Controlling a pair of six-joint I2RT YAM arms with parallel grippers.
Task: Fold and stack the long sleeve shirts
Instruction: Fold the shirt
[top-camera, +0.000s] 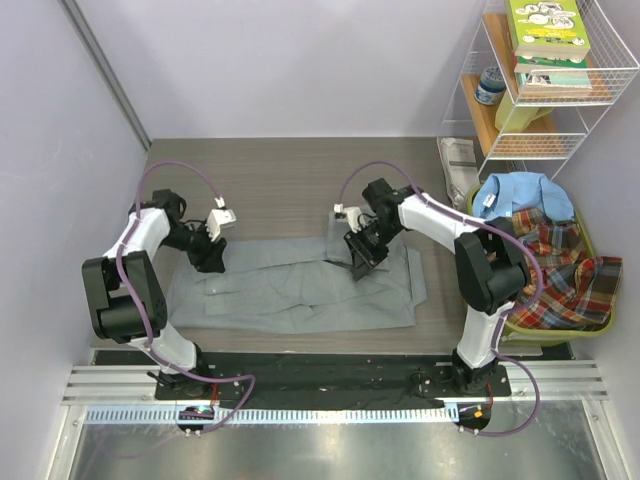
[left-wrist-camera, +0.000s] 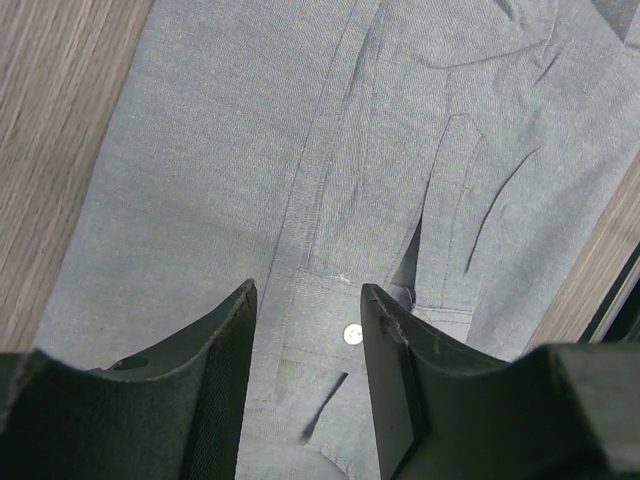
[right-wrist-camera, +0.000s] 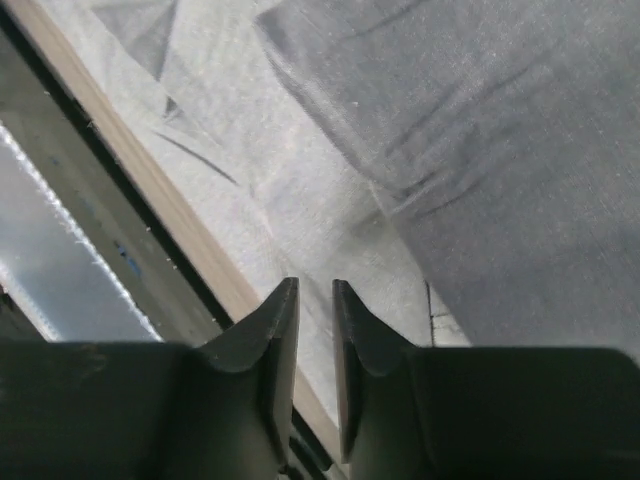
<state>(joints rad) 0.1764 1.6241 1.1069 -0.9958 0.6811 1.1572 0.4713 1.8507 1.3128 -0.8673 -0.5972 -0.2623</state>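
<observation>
The grey long sleeve shirt (top-camera: 300, 285) lies partly folded, with a sleeve laid over its body, across the table's front half. My left gripper (top-camera: 210, 258) hovers over the shirt's left end. In the left wrist view it (left-wrist-camera: 305, 290) is open and empty, with a buttoned cuff and its white button (left-wrist-camera: 352, 335) between the fingers. My right gripper (top-camera: 362, 258) is low over the shirt's right part. In the right wrist view it (right-wrist-camera: 315, 285) has its jaws a narrow gap apart with nothing between them. Grey cloth (right-wrist-camera: 480, 150) lies below it. The light blue shirt (top-camera: 520, 195) and the plaid shirt (top-camera: 560, 270) lie in the basket.
A green basket (top-camera: 590, 322) stands at the table's right edge. A white wire shelf (top-camera: 545, 90) with books and a jar stands at the back right. A folded paper (top-camera: 460, 160) lies by it. The wooden table (top-camera: 280, 180) shows bare behind the shirt.
</observation>
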